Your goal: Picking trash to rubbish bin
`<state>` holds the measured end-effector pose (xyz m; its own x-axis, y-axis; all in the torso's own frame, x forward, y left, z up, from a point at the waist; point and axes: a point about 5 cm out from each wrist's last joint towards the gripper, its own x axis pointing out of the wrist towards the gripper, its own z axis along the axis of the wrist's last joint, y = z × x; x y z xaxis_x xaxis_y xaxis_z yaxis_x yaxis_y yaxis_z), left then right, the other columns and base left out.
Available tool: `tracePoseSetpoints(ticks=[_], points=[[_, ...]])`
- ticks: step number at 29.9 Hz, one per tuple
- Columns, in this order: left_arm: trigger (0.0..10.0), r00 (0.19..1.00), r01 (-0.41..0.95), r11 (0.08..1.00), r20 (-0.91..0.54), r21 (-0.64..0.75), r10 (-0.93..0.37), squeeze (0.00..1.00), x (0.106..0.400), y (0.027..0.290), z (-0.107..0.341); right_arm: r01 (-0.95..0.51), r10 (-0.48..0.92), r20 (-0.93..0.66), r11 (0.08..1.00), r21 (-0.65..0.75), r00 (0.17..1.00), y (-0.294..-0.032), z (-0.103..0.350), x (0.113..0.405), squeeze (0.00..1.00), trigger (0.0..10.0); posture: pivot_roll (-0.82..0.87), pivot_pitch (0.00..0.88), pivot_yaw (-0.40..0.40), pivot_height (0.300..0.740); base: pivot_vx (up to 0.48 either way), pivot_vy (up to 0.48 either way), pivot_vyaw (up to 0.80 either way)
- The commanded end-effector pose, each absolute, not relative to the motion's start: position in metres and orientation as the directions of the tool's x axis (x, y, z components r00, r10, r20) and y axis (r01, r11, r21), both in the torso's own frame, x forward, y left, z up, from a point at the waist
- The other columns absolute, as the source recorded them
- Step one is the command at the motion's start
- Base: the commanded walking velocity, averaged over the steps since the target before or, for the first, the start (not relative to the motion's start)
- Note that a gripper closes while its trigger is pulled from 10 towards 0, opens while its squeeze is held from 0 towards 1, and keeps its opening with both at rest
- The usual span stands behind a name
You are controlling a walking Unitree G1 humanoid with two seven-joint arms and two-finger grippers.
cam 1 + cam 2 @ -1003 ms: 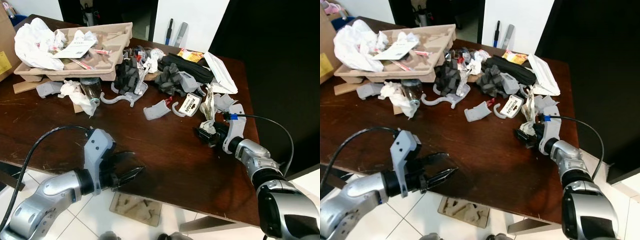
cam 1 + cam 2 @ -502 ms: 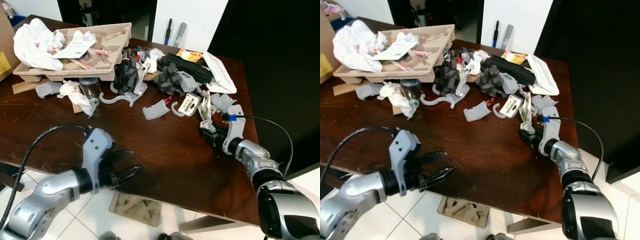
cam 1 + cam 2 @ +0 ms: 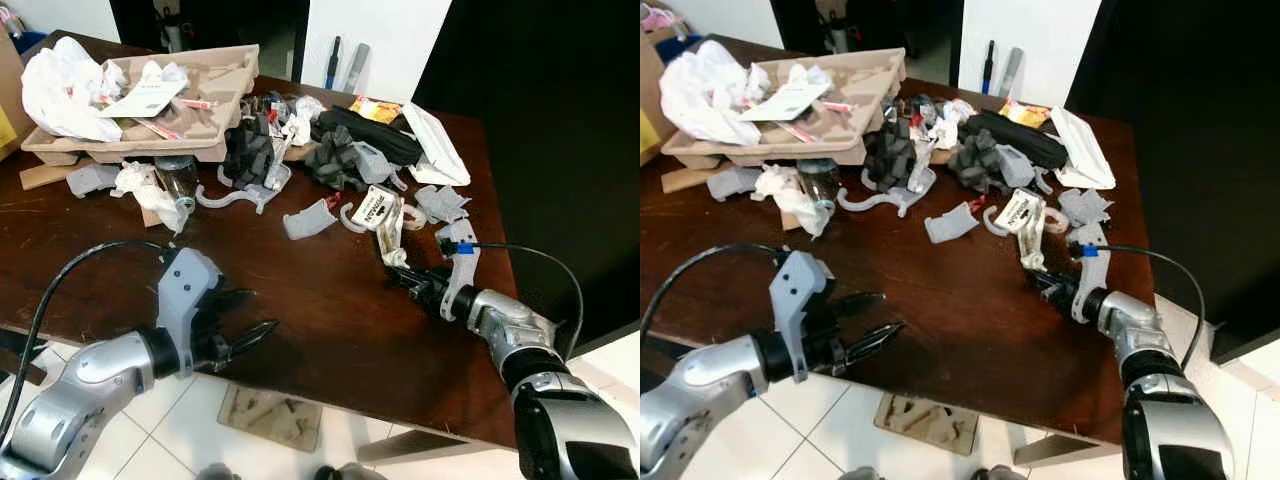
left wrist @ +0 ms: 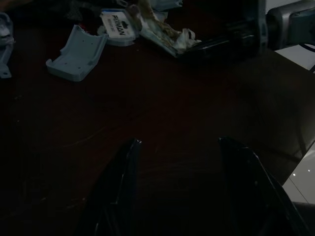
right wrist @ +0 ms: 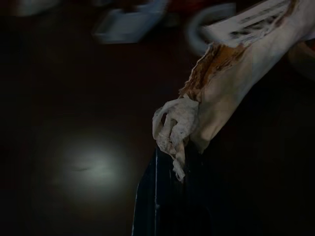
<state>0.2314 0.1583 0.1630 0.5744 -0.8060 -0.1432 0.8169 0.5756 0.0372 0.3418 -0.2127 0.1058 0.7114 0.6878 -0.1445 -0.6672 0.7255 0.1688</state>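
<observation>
The right gripper (image 3: 408, 279) is closed on the end of a crumpled paper wrapper (image 3: 390, 235), which trails from the black fingers toward 11 o'clock, up to the white label card (image 3: 372, 207) on the dark counter (image 3: 320, 300). In the right wrist view the torn, brownish paper (image 5: 216, 93) sits pinched at the fingertips. The step in hand seems to be the pulling of this piece of trash out of the clutter; next it needs to be lifted free and carried to a rubbish bin, which I cannot locate here. The left gripper (image 3: 240, 335) hovers open at 7 o'clock, over the near edge of the counter, holding nothing. Compared with one second ago, the right gripper has moved the wrapper to the left, so it now lies by the white label card.
</observation>
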Motion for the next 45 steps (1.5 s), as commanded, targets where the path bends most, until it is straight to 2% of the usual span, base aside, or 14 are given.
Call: tracePoseSetpoints(ticks=[1, 4, 10, 21, 23, 27, 31, 35, 45], points=[[10.0, 0.571, 0.819, 0.573, -0.133, 0.031, -0.81, 0.0, 0.23, 0.156, 0.163, -0.698, 0.726, -0.112, 0.685, 0.207, 0.679, -0.214, 0.105, 0.337, 0.0, 0.0, 0.21, 0.151, -0.093, 0.74, 0.0, 0.0, 0.0], [10.0, 0.571, 0.819, 0.573, -0.131, 0.032, -0.81, 0.0, 0.23, 0.156, 0.163, -0.718, 0.745, -0.068, 0.66, 0.222, 0.664, -0.214, 0.11, 0.337, 0.0, 0.0, 0.21, 0.151, -0.095, 0.74, 0.0, 0.0, 0.0], [10.0, 0.577, 0.816, 0.576, -0.109, 0.04, -0.81, 0.0, 0.232, 0.152, 0.164, -0.747, 0.744, 0.14, 0.606, 0.274, 0.654, -0.214, 0.134, 0.341, 0.0, 0.0, 0.21, 0.15, -0.098, 0.74, 0.0, 0.0, 0.0], [10.0, 0.617, 0.787, 0.614, -0.065, 0.067, -0.784, 0.0, 0.24, 0.147, 0.165, -0.732, 0.685, 0.265, 0.602, 0.318, 0.679, -0.217, 0.151, 0.347, 0.0, 0.0, 0.21, 0.146, -0.106, 0.74, 0.0, 0.0, 0.0], [10.0, 0.648, 0.761, 0.644, -0.036, 0.083, -0.761, 0.0, 0.244, 0.147, 0.168, -0.675, 0.61, 0.29, 0.654, 0.341, 0.737, -0.222, 0.158, 0.354, 0.0, 0.0, 0.22, 0.146, -0.106, 0.74, 0.0, 0.0, 0.0], [10.0, 0.675, 0.736, 0.67, -0.02, 0.099, -0.738, 0.0, 0.248, 0.148, 0.17, -0.631, 0.568, 0.276, 0.692, 0.35, 0.776, -0.225, 0.157, 0.357, 0.0, 0.0, 0.22, 0.146, -0.106, 0.74, 0.0, 0.0, 0.0], [10.0, 0.718, 0.69, 0.714, 0.012, 0.122, -0.696, 0.0, 0.256, 0.148, 0.174, -0.438, 0.392, 0.195, 0.82, 0.368, 0.899, -0.236, 0.154, 0.365, 0.0, 0.0, 0.22, 0.146, -0.106, 0.74, 0.0, 0.0, 0.0], [10.0, 0.767, 0.629, 0.763, 0.041, 0.149, -0.64, 0.0, 0.267, 0.146, 0.176, -0.359, 0.321, 0.16, 0.855, 0.375, 0.933, -0.241, 0.152, 0.367, 0.0, 0.0, 0.22, 0.146, -0.106, 0.74, 0.0, 0.0, 0.0], [10.0, 0.833, 0.529, 0.832, 0.084, 0.17, -0.547, 0.0, 0.281, 0.149, 0.181, -0.312, 0.28, 0.138, 0.871, 0.379, 0.95, -0.24, 0.149, 0.368, 0.0, 0.0, 0.21, 0.148, -0.105, 0.74, 0.0, 0.0, 0.0]])
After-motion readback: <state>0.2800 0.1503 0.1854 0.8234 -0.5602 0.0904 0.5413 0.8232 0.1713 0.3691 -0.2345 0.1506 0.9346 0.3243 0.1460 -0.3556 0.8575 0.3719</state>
